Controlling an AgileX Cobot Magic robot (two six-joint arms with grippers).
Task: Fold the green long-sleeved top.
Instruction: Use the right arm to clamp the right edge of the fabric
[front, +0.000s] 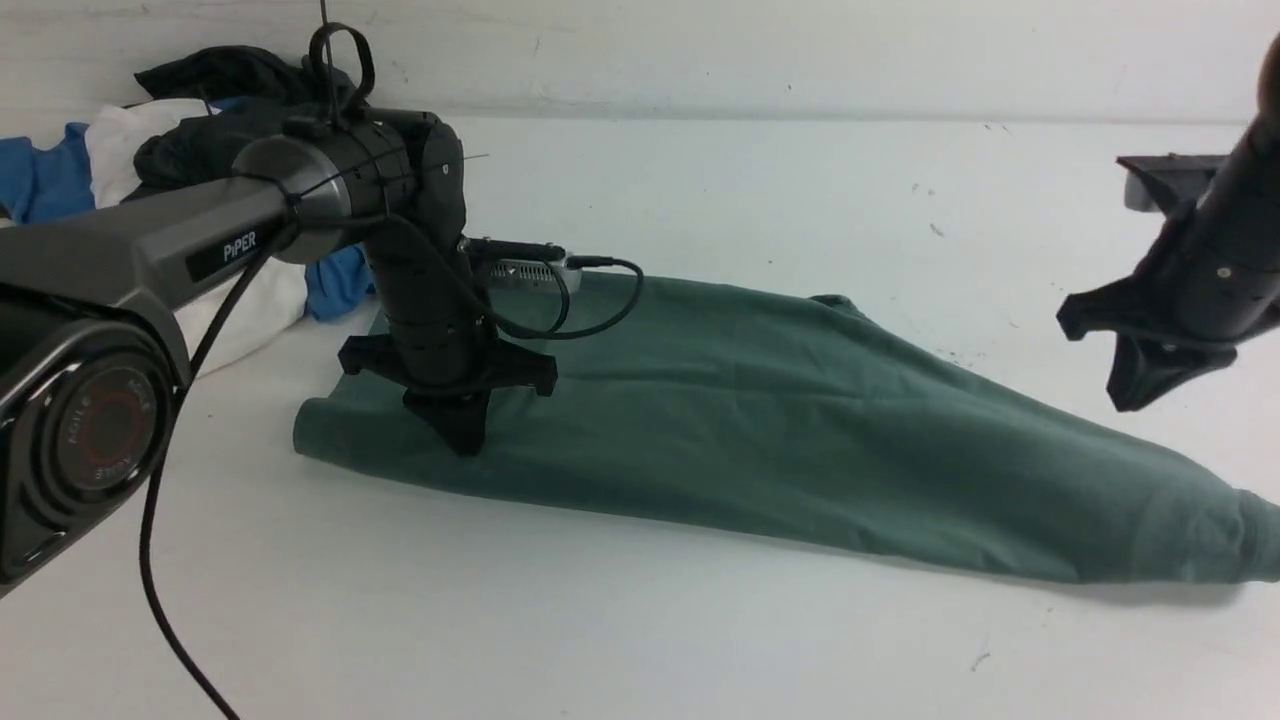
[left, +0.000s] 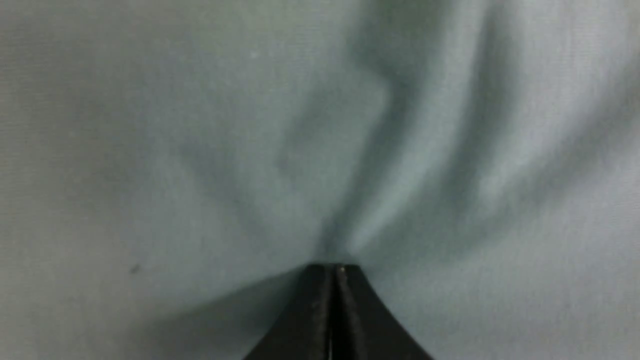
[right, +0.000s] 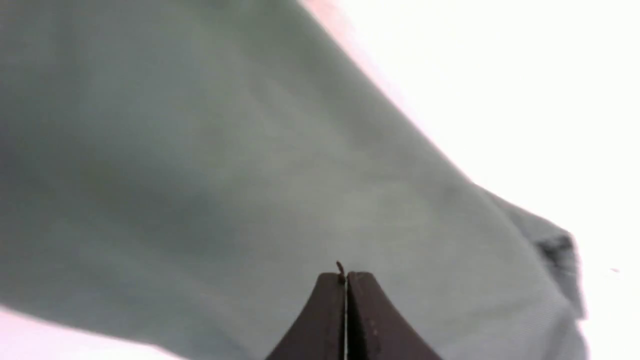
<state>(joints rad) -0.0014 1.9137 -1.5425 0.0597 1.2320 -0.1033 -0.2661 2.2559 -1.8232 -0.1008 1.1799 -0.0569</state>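
- Green long-sleeved top (front: 800, 420): folded into a long tapering band, lying from the left part of the worktop (front: 640, 620) to its right edge.
- Left gripper (front: 462, 440): jaws closed, pinching the top's left end.
- Right gripper (front: 1135, 395): jaws closed, empty, raised above the top's narrow end.
- Clothes pile (front: 150, 150): far-left corner.

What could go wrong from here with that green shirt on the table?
1. The left gripper seems to pinch only a small pucker of the green long-sleeved top. If it pulls, the cloth might slip out, or only one layer might lift.
2. The right gripper hangs shut above the cuff end and holds nothing, so a one-sided pull could skew the fold.
3. The pile of clothes lies close behind the left arm and might snag.
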